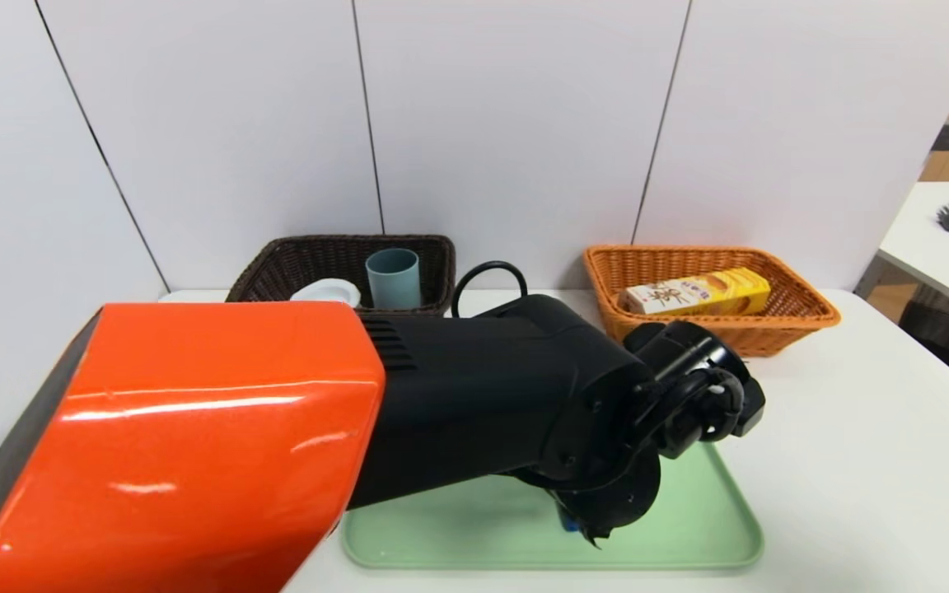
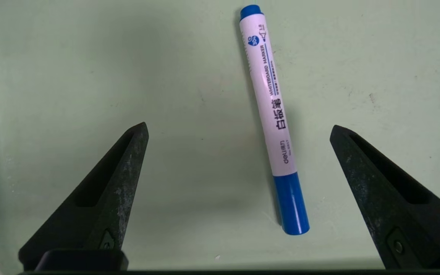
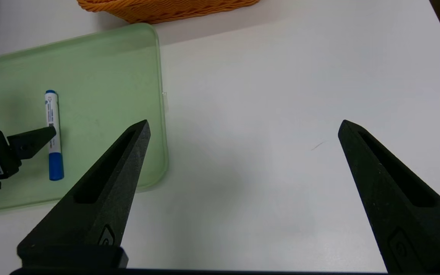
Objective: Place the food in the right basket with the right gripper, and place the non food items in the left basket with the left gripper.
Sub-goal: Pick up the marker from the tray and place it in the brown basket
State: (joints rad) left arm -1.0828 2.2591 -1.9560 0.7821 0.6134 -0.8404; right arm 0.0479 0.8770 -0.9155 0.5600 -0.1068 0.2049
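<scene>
item: marker, lying flat on green tray. left gripper held above it, jaws spread wide, nothing gripped. step: approach for pickup. next required: lowering astride barrel, closing. right gripper parked open over table.

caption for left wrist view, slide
Open left tool poised over whiteboard marker lying on the green tray.

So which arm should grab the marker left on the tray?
Left. Its open claw hangs over the marker on the green tray; the right claw, open, hangs over bare table.
</scene>
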